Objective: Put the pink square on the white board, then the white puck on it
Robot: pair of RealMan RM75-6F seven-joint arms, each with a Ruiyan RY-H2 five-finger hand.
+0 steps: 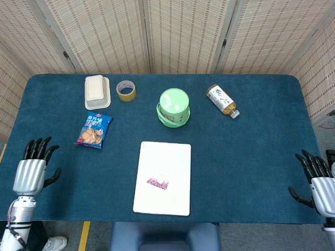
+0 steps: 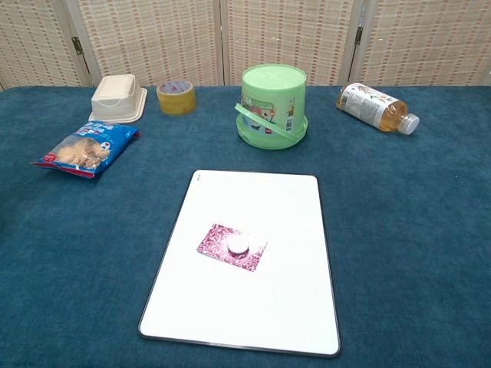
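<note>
The white board (image 1: 163,157) (image 2: 284,207) lies flat near the table's front edge. On it rests the pink square (image 1: 158,183) (image 2: 230,248), with the small white puck (image 2: 238,244) sitting on top of it. My left hand (image 1: 31,171) hovers at the far left edge of the table, fingers spread, holding nothing. My right hand (image 1: 318,183) hangs at the far right edge, fingers apart and empty. Neither hand shows in the chest view.
A green lidded tub (image 1: 174,106) (image 2: 273,104) stands behind the board. A bottle (image 1: 223,100) lies on its side at the back right. A snack bag (image 1: 93,130), a white box (image 1: 97,91) and a tape roll (image 1: 125,90) sit at the back left.
</note>
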